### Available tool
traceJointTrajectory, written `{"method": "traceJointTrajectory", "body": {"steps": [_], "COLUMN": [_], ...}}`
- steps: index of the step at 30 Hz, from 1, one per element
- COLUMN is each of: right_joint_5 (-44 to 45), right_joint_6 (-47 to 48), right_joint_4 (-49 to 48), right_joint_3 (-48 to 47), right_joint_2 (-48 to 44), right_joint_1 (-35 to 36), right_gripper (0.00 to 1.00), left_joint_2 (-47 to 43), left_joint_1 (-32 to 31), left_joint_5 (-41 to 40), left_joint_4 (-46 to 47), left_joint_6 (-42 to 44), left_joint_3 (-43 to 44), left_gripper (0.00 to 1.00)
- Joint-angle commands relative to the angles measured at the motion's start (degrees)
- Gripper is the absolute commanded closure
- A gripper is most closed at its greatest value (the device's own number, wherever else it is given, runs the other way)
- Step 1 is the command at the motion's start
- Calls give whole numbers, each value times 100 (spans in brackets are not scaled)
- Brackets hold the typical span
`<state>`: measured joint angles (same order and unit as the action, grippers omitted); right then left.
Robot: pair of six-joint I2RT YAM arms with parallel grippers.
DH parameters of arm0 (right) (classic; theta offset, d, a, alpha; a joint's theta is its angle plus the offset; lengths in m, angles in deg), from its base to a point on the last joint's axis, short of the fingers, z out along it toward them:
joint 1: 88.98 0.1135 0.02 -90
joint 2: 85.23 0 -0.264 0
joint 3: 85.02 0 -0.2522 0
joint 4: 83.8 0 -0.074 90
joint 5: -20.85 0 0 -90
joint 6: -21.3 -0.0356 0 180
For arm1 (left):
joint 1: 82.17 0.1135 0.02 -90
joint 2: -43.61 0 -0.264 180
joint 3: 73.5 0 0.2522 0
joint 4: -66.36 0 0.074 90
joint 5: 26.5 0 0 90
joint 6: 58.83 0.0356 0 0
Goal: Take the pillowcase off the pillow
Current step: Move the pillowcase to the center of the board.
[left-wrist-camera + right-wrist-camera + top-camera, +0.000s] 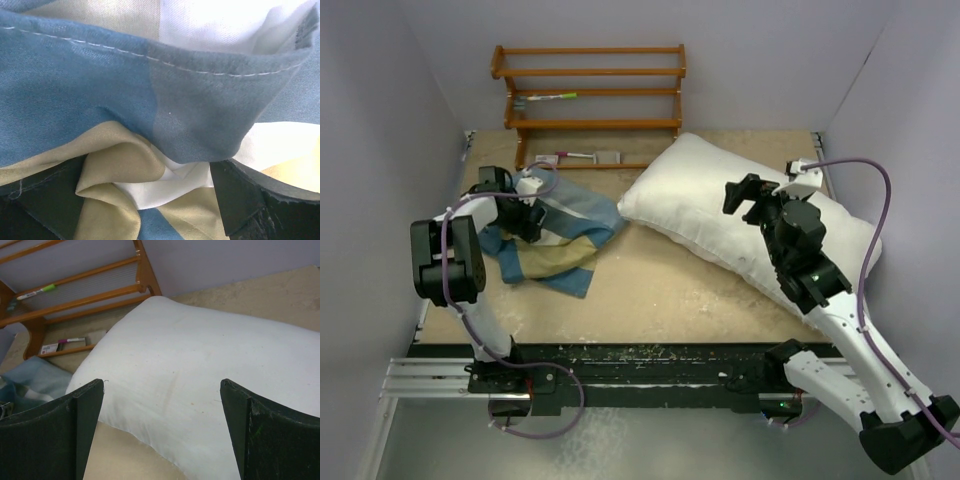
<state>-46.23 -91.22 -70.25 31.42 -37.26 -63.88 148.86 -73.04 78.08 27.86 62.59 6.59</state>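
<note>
The pillowcase (pixel 565 238), in tan, cream and blue blocks, lies crumpled in a heap on the left of the table, apart from the pillow. The plain white pillow (pixel 700 205) lies bare on the right, slanting from centre back to the right edge. My left gripper (pixel 525 220) is moving low down in the heap. In the left wrist view its dark fingers (pixel 235 200) stand wide apart with folds of the pillowcase (pixel 150 125) bunched between them. My right gripper (pixel 748 200) hovers open and empty over the pillow (pixel 200 370).
A wooden shelf rack (pixel 590 100) stands at the back wall with a green marker (pixel 555 97) on one tier and a pink pen (pixel 565 156) lower down. Walls close in left and right. Bare tan tabletop (pixel 660 290) lies between the heap and the pillow.
</note>
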Motion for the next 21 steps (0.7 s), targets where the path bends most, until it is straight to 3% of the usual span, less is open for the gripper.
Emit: {"method": "traceJointTrajectory", "body": {"steps": [1,5,9,13,16,21], "right_joint_5": [187,209,433,1022,1538,1837], "right_joint_6": [24,46,-78,-457,-665,-555], "right_joint_4": [45,258,385,861,1286,1356], "right_joint_3": [-363,-493,-530,-582,-533,-138], "right_joint_2": [-16,156,275,413,429,205], "right_joint_1": [-23,-33,-41,-36,-35,-33], "right_gripper": [0,0,0,0,0,0], "left_joint_2": [110,-254,-1029,-2047,-2844,-4600], "left_joint_1": [-449,-574,-504,-297,-213,-157], "left_joint_5": [730,1165,1087,1120,1294,1346], "left_joint_4": [3,-315,-341,90,485,2303], "left_joint_6": [-386,-870,-1212,-1866,-2269,-2896], "left_joint_3": [-101,584,1158,980,216,-2685], "left_gripper": [0,0,0,0,0,0]}}
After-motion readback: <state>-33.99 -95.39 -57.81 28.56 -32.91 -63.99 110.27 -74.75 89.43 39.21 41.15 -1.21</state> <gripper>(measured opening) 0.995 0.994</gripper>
